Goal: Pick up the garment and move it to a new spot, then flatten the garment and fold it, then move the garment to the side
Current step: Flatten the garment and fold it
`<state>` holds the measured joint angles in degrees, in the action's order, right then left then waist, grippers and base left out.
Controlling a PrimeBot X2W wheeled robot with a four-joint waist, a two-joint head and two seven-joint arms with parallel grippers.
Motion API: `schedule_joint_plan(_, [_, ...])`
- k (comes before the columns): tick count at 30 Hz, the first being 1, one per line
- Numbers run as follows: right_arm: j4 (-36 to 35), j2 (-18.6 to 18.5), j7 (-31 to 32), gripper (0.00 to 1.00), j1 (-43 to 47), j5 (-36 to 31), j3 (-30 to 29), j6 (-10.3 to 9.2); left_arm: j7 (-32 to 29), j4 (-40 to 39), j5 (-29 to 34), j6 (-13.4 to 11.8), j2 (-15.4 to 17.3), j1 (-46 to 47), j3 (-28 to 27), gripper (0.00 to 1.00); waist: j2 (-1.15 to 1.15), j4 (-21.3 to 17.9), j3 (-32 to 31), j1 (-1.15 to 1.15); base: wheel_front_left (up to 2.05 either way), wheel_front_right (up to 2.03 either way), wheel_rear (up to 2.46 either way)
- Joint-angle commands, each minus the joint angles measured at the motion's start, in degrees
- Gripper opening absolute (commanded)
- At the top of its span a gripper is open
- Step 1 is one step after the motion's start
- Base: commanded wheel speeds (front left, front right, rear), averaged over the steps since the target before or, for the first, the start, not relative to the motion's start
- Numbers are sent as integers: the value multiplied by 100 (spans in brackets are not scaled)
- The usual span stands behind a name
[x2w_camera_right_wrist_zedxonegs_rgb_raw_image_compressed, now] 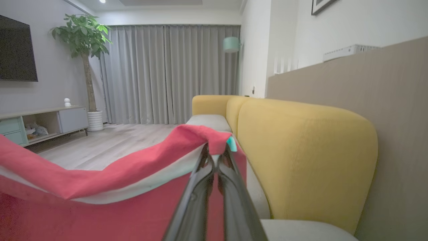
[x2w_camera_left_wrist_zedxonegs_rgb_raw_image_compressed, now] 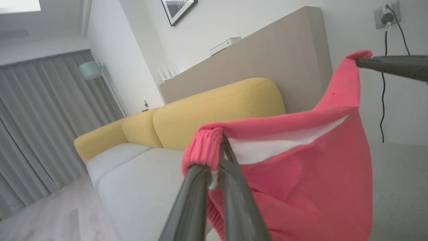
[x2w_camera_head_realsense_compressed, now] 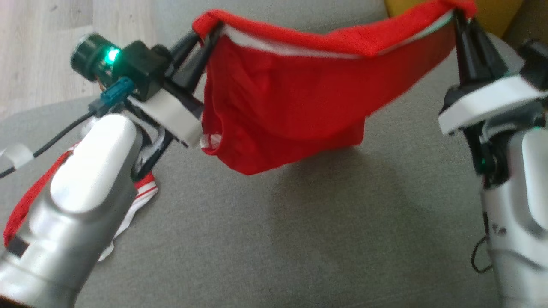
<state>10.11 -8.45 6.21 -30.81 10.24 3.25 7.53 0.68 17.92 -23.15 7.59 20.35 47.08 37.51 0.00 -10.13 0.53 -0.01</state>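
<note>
The garment [x2w_camera_head_realsense_compressed: 291,98] is red with a white inner band and hangs stretched in the air above the grey sofa seat [x2w_camera_head_realsense_compressed: 299,231]. My left gripper [x2w_camera_head_realsense_compressed: 209,32] is shut on its left top corner, and my right gripper [x2w_camera_head_realsense_compressed: 460,17] is shut on its right top corner. In the left wrist view the garment [x2w_camera_left_wrist_zedxonegs_rgb_raw_image_compressed: 301,174] drapes from my left gripper [x2w_camera_left_wrist_zedxonegs_rgb_raw_image_compressed: 219,142], with the right gripper's dark fingers [x2w_camera_left_wrist_zedxonegs_rgb_raw_image_compressed: 391,65] at the upper right. In the right wrist view my right gripper [x2w_camera_right_wrist_zedxonegs_rgb_raw_image_compressed: 215,152] pinches the red hem [x2w_camera_right_wrist_zedxonegs_rgb_raw_image_compressed: 133,167]. Its lower edge sags clear of the cushion.
A second red cloth with white stripes [x2w_camera_head_realsense_compressed: 141,192] lies on the seat under my left forearm. Yellow backrest cushions [x2w_camera_right_wrist_zedxonegs_rgb_raw_image_compressed: 301,157] rise behind the seat, with a beige partition [x2w_camera_left_wrist_zedxonegs_rgb_raw_image_compressed: 267,57] behind them. Wooden floor [x2w_camera_head_realsense_compressed: 38,51] lies beyond the sofa's left edge.
</note>
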Motion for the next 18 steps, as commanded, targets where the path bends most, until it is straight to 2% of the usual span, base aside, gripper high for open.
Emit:
schedule_joint_plan(1, [-236, -54, 65, 0, -31, 36, 114, -4, -83, -225, -126, -12, 264, 135, -191, 0, 0, 24, 60, 1, 0, 0, 0])
schedule_joint_plan(4, [-402, -172, 224, 0, 132, 83, 54, -4, -321, -541, -380, -12, 404, 26, -185, 0, 0, 84, 253, 1, 0, 0, 0])
schedule_joint_plan(10, [-417, -319, 405, 0, -125, 131, -8, -4, -539, -718, -372, -11, 620, 344, -158, 0, 0, 136, 844, 1, 0, 0, 0])
schedule_joint_plan(14, [44, -282, 417, 0, -885, 300, 228, -4, -614, -453, -441, -11, 690, 949, -72, 0, 0, 11, 1292, 1, 0, 0, 0])
schedule_joint_plan(16, [458, -137, 327, 0, -1469, 582, 293, -4, -607, -177, -429, -11, 727, 1408, -28, 0, 0, -89, 1510, 1, 0, 0, 0])
schedule_joint_plan(18, [966, -121, 65, 0, -2163, 548, 393, -4, -525, 183, -439, -11, 683, 1906, -46, 0, 0, -179, 1677, 1, 0, 0, 0])
